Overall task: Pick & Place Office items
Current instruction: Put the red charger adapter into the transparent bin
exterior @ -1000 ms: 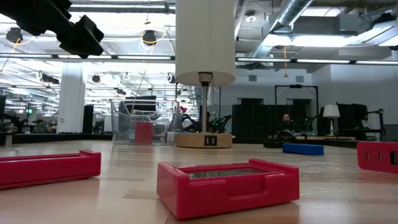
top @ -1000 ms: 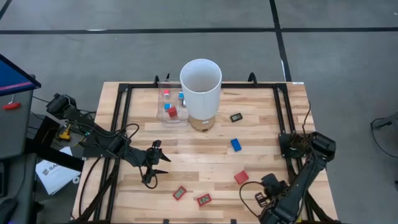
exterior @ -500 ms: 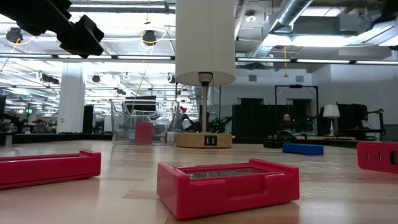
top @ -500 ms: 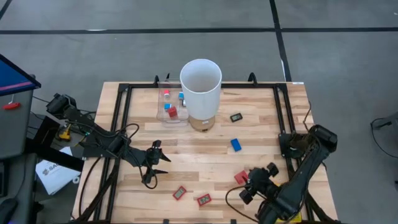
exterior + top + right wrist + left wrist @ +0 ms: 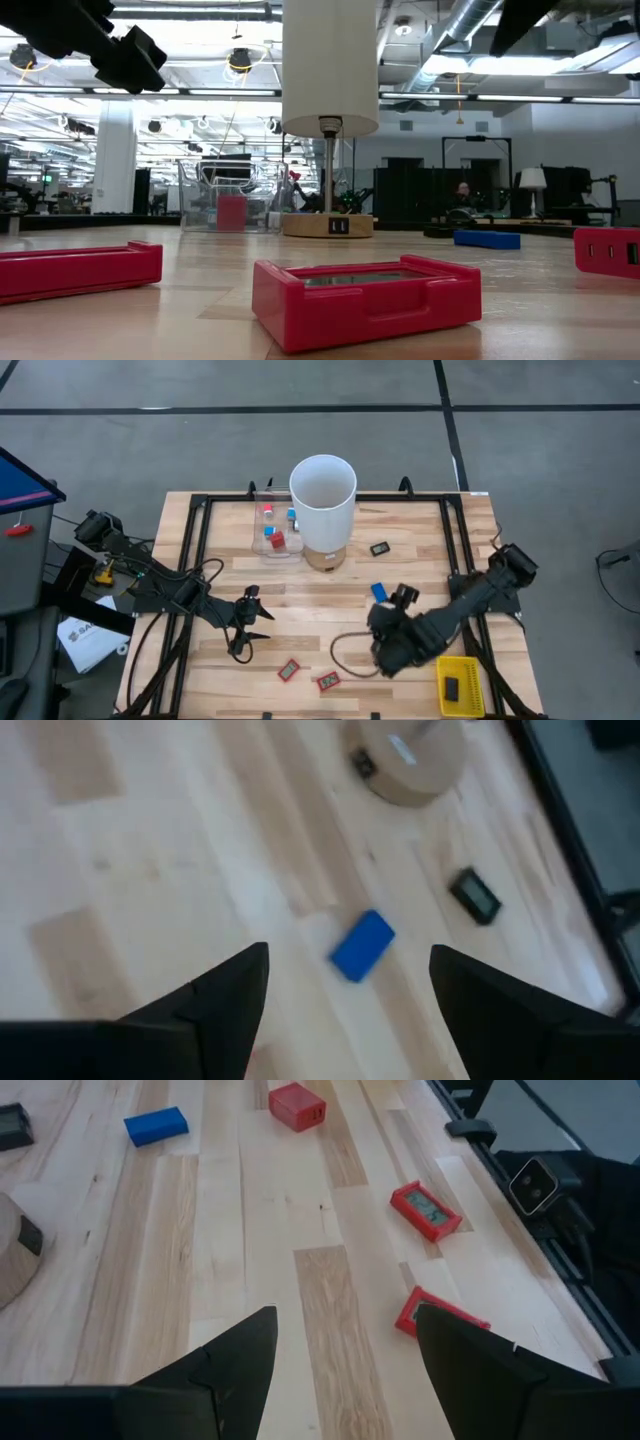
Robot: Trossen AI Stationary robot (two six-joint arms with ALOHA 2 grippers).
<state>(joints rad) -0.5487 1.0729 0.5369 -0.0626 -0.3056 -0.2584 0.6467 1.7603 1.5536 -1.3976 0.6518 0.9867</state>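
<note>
The right gripper (image 5: 383, 645) was held open and empty above the table centre, the blue block (image 5: 362, 945) lying between its spread fingers, seemingly the intended pick. The left gripper (image 5: 252, 622) waited open at nine o'clock. Red pieces (image 5: 289, 670) lay at six o'clock.

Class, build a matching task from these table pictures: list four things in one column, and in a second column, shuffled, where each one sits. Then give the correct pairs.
Things:
1. black piece
2. red block
3. blue block
4. right gripper

Places:
A. in the clear bin beside the white cylinder
B. over the middle of the table, jaws open
C. inside the yellow basket
D. on bare wood in front of the cylinder's base

Pairs: 1-C, 2-A, 3-D, 4-B
</note>
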